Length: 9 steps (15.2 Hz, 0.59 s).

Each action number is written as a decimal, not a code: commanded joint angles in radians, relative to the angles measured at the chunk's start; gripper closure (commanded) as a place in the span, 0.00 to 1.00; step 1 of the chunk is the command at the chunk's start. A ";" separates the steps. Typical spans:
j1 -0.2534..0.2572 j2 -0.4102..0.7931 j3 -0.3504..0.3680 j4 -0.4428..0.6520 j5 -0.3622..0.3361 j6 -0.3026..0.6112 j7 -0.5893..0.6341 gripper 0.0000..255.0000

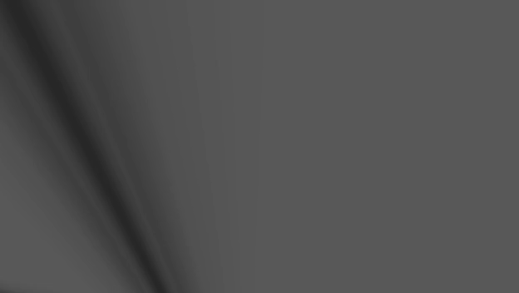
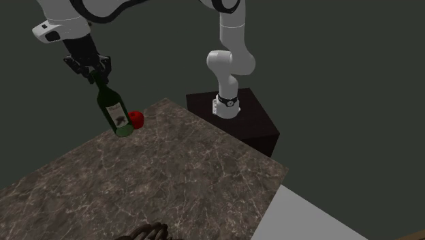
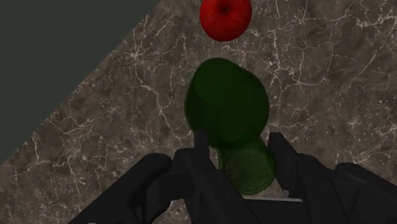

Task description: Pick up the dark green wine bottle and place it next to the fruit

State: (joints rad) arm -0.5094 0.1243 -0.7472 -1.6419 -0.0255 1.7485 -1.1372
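Observation:
A dark green wine bottle (image 2: 112,109) with a pale label hangs tilted over the marble-patterned counter (image 2: 177,177). My gripper (image 2: 94,73) is shut on its neck from above. The bottle's base is close beside a red apple (image 2: 137,120), on the second exterior view's left of it. I cannot tell whether the base touches the counter. In the wrist view the bottle (image 3: 226,108) runs away from my gripper (image 3: 238,149), clasped between the black fingers, and the apple (image 3: 225,18) lies just beyond its far end.
The counter's far edge (image 2: 204,123) runs just behind the apple, with a dark wall beyond. My dark stand (image 2: 255,119) is at the counter's far corner. A dark object (image 2: 150,233) sits at the near edge. A blurred grey surface (image 1: 333,150) blocks the shoulder view.

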 commanded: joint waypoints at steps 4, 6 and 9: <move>0.003 -0.004 0.002 -0.071 -0.003 0.069 0.007 1.00; 0.004 -0.003 0.002 -0.097 -0.003 0.095 0.009 1.00; 0.004 0.002 0.003 -0.133 0.000 0.135 0.010 1.00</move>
State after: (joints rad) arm -0.5064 0.1225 -0.7453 -1.7620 -0.0277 1.8670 -1.1290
